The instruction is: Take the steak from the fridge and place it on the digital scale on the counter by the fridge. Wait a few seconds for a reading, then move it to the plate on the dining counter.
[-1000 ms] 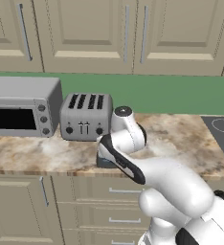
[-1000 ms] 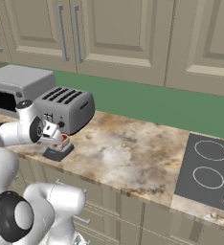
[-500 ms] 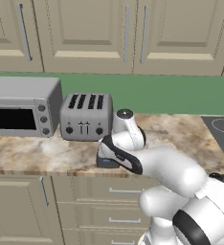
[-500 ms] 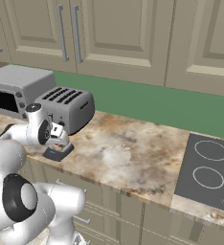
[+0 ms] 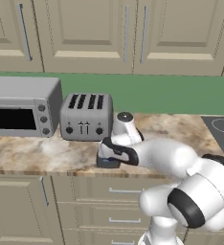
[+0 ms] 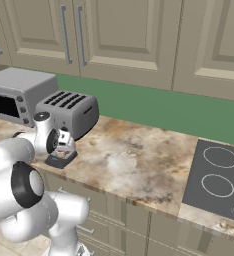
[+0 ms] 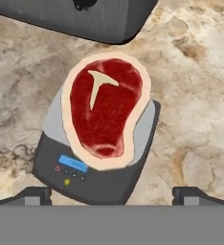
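Steak (image 7: 106, 107) lies flat on the scale (image 7: 100, 179), covering most of the top plate and overhanging its edge at 10 and 12 o'clock in the hand view. The scale's blue display and small buttons sit clear of the meat at 7 o'clock. The scale stands on the marbled surface (image 6: 139, 160), just in front of the toaster (image 5: 86, 116); a toaster oven (image 5: 23, 106) stands at the toaster's 9 o'clock in the left base view.

Pincer (image 6: 65, 141) hangs above the scale, spread wide, nothing between its tips; in the hand view the two dark tips stand at the bottom corners, well outside the steak's outline. Judged step: the pause for a reading, with the re-grasp and the carry to the plate not yet begun.

Risks from here:
- A descent off centre could land a tip on the scale body instead of the meat, nudging or tipping the scale.
- The steak is thin and flat on the plate, so a shallow closing may skid over the fat rim and slide the meat off the overhanging side.
- The toaster sits close at 12 o'clock, and a swing on lift-off could clip it.
- A lift begun too soon would cut the weighing short.
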Robot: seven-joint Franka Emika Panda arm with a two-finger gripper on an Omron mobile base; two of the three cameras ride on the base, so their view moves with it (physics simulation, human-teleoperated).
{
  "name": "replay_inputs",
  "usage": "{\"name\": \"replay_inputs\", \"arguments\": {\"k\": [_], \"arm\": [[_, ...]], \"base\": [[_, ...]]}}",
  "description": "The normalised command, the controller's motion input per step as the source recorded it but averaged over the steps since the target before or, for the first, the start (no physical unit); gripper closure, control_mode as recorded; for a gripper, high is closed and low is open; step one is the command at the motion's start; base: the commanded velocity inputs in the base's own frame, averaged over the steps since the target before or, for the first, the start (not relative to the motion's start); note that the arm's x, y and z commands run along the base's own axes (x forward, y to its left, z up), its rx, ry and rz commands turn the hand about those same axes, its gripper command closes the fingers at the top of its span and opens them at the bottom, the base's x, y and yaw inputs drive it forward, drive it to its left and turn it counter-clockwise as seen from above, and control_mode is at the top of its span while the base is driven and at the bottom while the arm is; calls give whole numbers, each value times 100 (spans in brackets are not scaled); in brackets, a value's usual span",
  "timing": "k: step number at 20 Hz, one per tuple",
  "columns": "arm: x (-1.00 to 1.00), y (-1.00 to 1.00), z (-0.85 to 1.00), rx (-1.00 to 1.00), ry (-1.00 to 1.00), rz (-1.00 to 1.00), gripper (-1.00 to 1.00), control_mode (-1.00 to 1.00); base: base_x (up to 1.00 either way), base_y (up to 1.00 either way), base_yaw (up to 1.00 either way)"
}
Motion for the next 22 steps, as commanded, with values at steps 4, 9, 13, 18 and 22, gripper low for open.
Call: {"name": "replay_inputs", "arguments": {"k": [4,9,13,18,22], "arm": [[31,0,-22,0,0,0,-100,-100],[38,0,-20,0,0,0,-100,-100],[41,3,-20,0,1,0,-100,-100],[16,14,-27,0,2,0,-100,-100],[0,23,-38,0,2,0,-100,-100]], "base": [[0,0,0],[0,0,0],[0,0,0],[0,0,0],[0,0,0]]}}
